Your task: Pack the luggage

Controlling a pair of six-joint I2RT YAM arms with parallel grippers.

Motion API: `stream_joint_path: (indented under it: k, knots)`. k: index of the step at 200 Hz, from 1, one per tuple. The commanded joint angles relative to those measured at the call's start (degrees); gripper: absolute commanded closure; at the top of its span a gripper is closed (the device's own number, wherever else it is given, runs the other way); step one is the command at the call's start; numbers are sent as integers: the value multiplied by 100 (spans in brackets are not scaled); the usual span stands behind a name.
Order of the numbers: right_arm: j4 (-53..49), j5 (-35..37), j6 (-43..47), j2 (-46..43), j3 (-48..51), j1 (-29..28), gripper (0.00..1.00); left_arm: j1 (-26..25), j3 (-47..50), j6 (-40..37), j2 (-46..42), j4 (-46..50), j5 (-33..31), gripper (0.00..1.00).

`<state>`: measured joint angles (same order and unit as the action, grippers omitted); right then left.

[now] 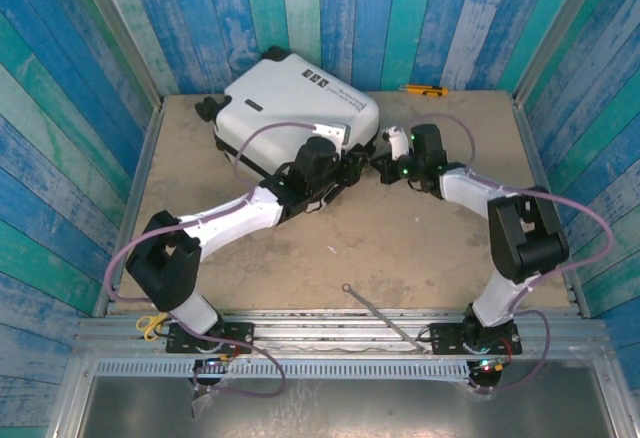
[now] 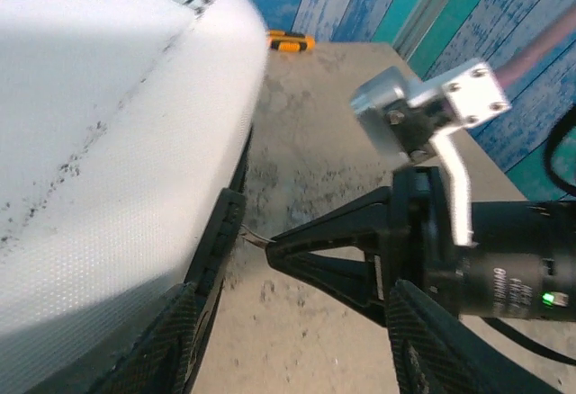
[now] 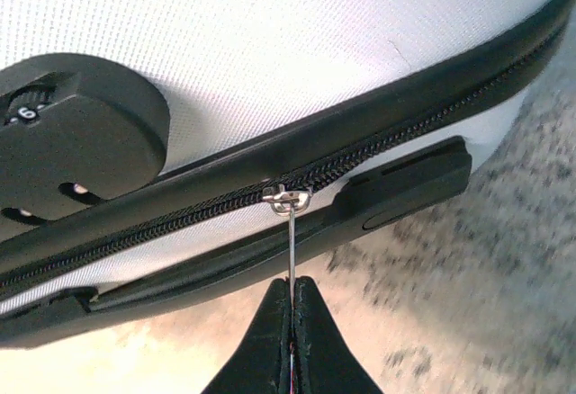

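Observation:
The luggage (image 1: pixel 290 98) is a white hard-shell suitcase lying closed at the back of the table. Its shell (image 2: pixel 108 142) takes up the left of the left wrist view. My right gripper (image 3: pixel 292 291) is shut on the thin metal zipper pull (image 3: pixel 291 237), which hangs from the slider (image 3: pixel 288 199) on the black zip along the case's edge. From above, my right gripper (image 1: pixel 383 166) sits just off the case's near right corner. My left gripper (image 1: pixel 347 165) is beside it, open, one finger (image 2: pixel 184 331) against the case's black rim and the other finger (image 2: pixel 441 344) well apart.
A round black combination lock (image 3: pixel 54 133) and a black bar handle (image 3: pixel 396 187) sit on the case's side. An orange utility knife (image 1: pixel 424 90) lies by the back wall. A thin metal rod (image 1: pixel 375 310) and yellow scissors (image 1: pixel 150 324) are at the near edge. Blue plank walls enclose the table.

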<state>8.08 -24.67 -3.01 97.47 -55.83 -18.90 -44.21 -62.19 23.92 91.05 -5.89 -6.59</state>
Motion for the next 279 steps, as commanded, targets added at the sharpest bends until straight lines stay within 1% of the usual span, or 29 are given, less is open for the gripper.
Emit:
stream_joint_path:
  k: [1, 13, 25, 30, 39, 47, 56, 61, 63, 71, 80, 95, 106, 117, 125, 132, 144, 151, 156, 161, 168, 178, 206, 218, 230, 239, 260, 270, 279]
  knots:
    - [-272, 309, -282, -527, 573, -372, 100, -159, 291, -16, -403, 345, -467, 40]
    - [-230, 401, -400, -759, 840, -593, 100, -305, 471, -87, -670, 495, -781, 39]
    - [-212, 467, -555, -952, 1042, -740, 100, -413, 682, 48, -1049, 698, -1233, 37]
    - [-197, 486, -606, -1032, 1121, -792, 100, -453, 814, 209, -1256, 815, -1507, 36]
    - [-184, 534, -655, -1165, 1231, -873, 100, -565, 1091, 751, -1712, 1011, -2050, 35]
    - [-215, 613, -681, -1265, 1290, -936, 100, -673, 1485, 1525, -2258, 1101, -2441, 35]
    - [-247, 648, -697, -1358, 1334, -966, 100, -847, 2116, 2461, -2906, 982, -2688, 35]
    - [-269, 667, -708, -1385, 1340, -964, 100, -895, 2530, 3184, -3266, 874, -2777, 35]
    - [-282, 678, -710, -1394, 1345, -966, 100, -1059, 2704, 3480, -3415, 823, -2817, 36]
    - [-333, 707, -693, -1414, 1327, -967, 100, -1418, 3410, 4628, -3932, 589, -3034, 37]
    - [-397, 735, -655, -1415, 1283, -975, 100, -1898, 4090, 5753, -4311, 252, -3370, 39]
    - [-495, 768, -608, -1346, 1183, -970, 100, -2643, 4566, 7187, -4348, 325, -3948, 40]
    - [-555, 763, -558, -1260, 1080, -974, 100, -2933, 4550, 7614, -4058, 441, -4235, 38]
    - [-600, 764, -541, -1161, 994, -972, 100, -2987, 4425, 8047, -3605, 496, -4289, 31]
    - [-622, 755, -534, -1104, 932, -970, 100, -2981, 4402, 8140, -3236, 128, -4344, 26]
    - [-632, 753, -533, -1072, 893, -975, 100, -2986, 4452, 8143, -2926, -414, -4395, 23]
    - [-627, 784, -561, -1051, 895, -972, 100, -2985, 4558, 8437, -2381, -1328, -4501, 14]
    - [-623, 771, -569, -1047, 896, -974, 100, -2988, 4636, 8451, -2085, -1933, -4597, 11]
    - [-615, 775, -586, -1054, 892, -975, 100, -2981, 4642, 8520, -1872, -2256, -4672, 4]
    - [-606, 776, -602, -1055, 890, -970, 100, -2973, 4627, 8574, -1637, -2497, -4710, 0]
    - [-605, 765, -622, -1060, 899, -967, 100, -2899, 4577, 8534, -1394, -2803, -4670, 2]
    - [-576, 729, -648, -1075, 920, -971, 100, -2700, 4462, 8464, -1046, -3114, -4367, 3]
    - [-526, 718, -693, -1081, 951, -983, 100, -2302, 3979, 8267, 275, -4615, -3737, 0]
    - [-526, 731, -693, -1090, 952, -978, 100, -2163, 3702, 8373, 898, -5155, -3526, 4]
    - [-543, 720, -686, -1098, 938, -980, 100, -2053, 3510, 8236, 1524, -6060, -3537, 10]
    - [-548, 708, -688, -1104, 927, -981, 100, -1986, 3346, 8292, 1936, -6517, -3580, 14]
    - [-554, 659, -693, -1099, 903, -980, 100, -1836, 2970, 8476, 2577, -7018, -3615, 18]
    - [-561, 649, -677, -1094, 906, -979, 100, -1764, 2832, 8270, 2742, -7291, -3669, 20]
    - [-562, 662, -666, -1089, 916, -977, 100, -1688, 2731, 8203, 2784, -7267, -3702, 21]
